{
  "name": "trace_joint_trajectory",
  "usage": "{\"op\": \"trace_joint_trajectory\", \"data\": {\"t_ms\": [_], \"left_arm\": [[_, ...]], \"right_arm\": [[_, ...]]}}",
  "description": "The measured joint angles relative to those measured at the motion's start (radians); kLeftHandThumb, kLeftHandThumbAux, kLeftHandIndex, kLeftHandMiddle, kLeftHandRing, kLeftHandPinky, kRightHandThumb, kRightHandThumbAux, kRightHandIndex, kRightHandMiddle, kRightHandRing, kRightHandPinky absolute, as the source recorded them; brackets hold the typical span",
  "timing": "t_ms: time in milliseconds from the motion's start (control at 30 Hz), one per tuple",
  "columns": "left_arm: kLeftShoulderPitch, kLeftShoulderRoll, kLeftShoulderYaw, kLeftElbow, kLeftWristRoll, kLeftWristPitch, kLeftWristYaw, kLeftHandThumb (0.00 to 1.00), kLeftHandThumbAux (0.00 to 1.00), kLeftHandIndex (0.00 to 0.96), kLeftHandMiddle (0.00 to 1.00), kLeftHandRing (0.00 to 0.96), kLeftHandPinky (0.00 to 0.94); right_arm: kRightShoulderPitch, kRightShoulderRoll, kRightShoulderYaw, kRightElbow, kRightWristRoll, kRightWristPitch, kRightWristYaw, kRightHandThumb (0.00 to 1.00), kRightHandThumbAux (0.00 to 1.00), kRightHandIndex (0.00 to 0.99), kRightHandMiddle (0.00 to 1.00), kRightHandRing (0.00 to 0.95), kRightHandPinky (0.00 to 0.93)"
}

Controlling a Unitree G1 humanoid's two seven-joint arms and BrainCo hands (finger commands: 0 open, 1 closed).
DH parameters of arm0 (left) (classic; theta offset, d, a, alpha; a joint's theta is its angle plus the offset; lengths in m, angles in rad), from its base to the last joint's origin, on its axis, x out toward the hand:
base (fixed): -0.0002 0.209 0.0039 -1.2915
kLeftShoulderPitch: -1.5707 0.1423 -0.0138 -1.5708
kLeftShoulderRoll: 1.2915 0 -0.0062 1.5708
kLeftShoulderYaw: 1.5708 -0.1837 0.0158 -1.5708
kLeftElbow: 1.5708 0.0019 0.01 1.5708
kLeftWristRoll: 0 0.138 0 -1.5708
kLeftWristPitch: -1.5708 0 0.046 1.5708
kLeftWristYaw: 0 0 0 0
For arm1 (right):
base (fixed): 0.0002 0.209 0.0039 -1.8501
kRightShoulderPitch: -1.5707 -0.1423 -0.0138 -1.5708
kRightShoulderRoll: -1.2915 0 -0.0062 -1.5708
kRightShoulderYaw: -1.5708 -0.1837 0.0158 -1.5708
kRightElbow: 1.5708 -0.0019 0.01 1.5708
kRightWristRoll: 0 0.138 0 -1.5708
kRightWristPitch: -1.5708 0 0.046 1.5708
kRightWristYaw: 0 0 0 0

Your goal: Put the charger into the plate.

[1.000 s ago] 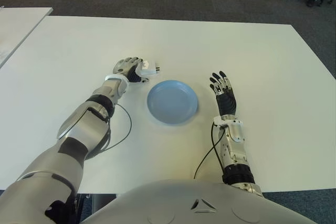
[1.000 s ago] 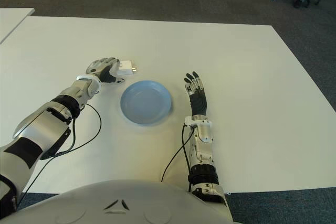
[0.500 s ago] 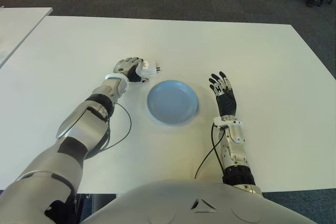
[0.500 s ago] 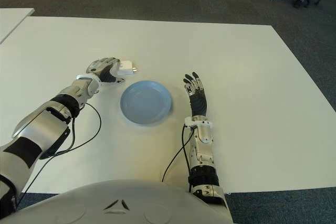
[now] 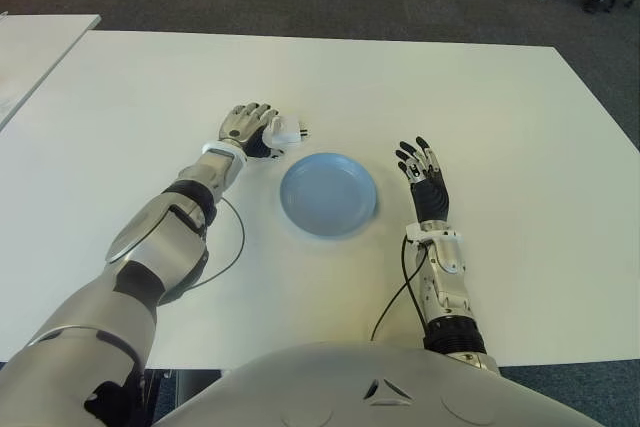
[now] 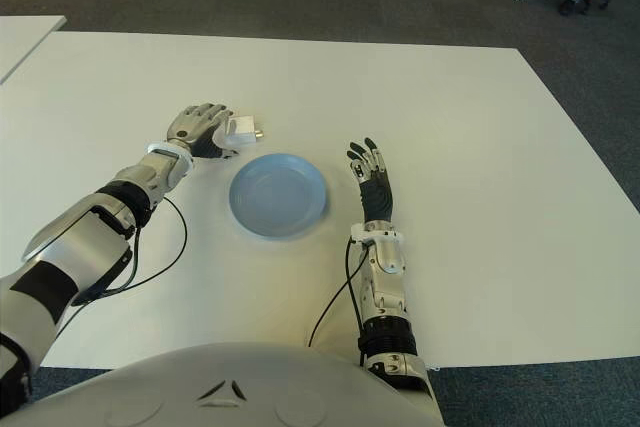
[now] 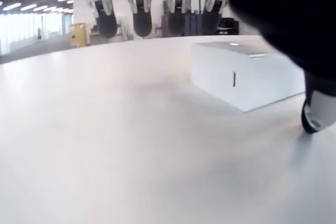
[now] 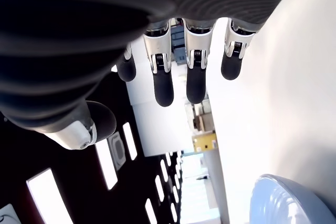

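The white surface (image 5: pixel 500 107) carries a round blue plate (image 5: pixel 328 193) near its middle, with nothing on it. The left hand (image 5: pixel 247 129) sits just beyond the plate's far-left edge, its fingers (image 7: pixel 140 9) released and spread above the surface, holding nothing. The right hand (image 5: pixel 424 175) shows just right of the plate, fingers (image 8: pixel 161 77) relaxed and extended, holding nothing. The small white charger (image 5: pixel 284 131) lies on the surface right beside the left hand, outside the plate.
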Motion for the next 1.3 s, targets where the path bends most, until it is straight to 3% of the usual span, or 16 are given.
{"op": "trace_joint_trajectory", "data": {"t_ms": [267,633,833,1300], "left_arm": [[-0.014,0.006,-0.079,0.0,0.067,0.034,0.08,0.0,0.486,0.0,0.0,0.0,0.0],[-0.029,0.034,-0.209,0.001,0.195,0.113,0.093,0.0,0.445,0.0,0.0,0.0,0.0],[-0.026,0.135,-0.273,-0.03,0.257,0.12,0.093,0.0,0.428,0.0,0.0,0.0,0.0],[0.057,0.387,-0.308,-0.197,0.329,0.1,0.127,0.0,0.417,0.0,0.0,0.0,0.0]], "right_arm": [[0.0,0.0,0.007,0.018,-0.008,0.0,-0.006,0.0,0.497,0.048,0.205,0.16,0.097],[-0.002,0.0,0.015,0.027,-0.014,-0.001,-0.016,0.0,0.496,0.048,0.215,0.169,0.105],[-0.001,0.0,0.013,0.028,-0.014,-0.001,-0.017,0.0,0.494,0.045,0.222,0.176,0.109],[-0.005,-0.001,0.006,0.048,0.001,-0.001,0.001,0.0,0.498,0.046,0.221,0.184,0.13]]}}
